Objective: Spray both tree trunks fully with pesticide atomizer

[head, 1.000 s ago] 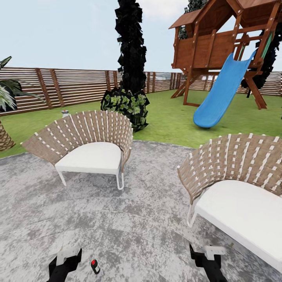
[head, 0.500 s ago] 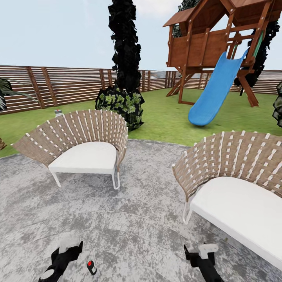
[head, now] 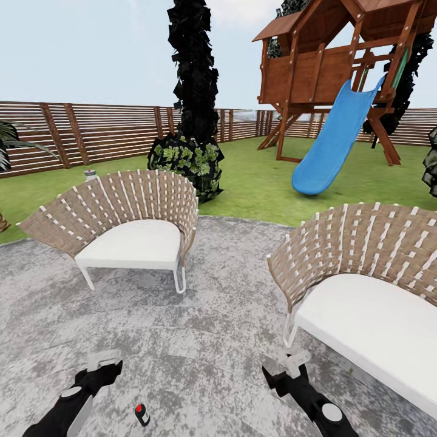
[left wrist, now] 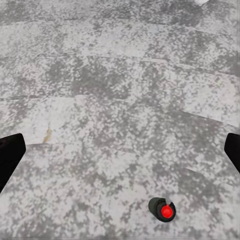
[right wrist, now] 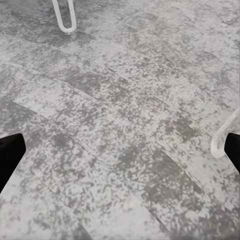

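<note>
While the pesticide atomizer stands on the grey paving between the two arms, nearer the left, the robot appears to be at the pick-up step, with nothing grasped yet. Both the left gripper and the right gripper hover above the paving with jaws apart. The next move likely calls for lowering the left gripper over the atomizer and closing on its body. It looks like a small dark bottle with a red top.
</note>
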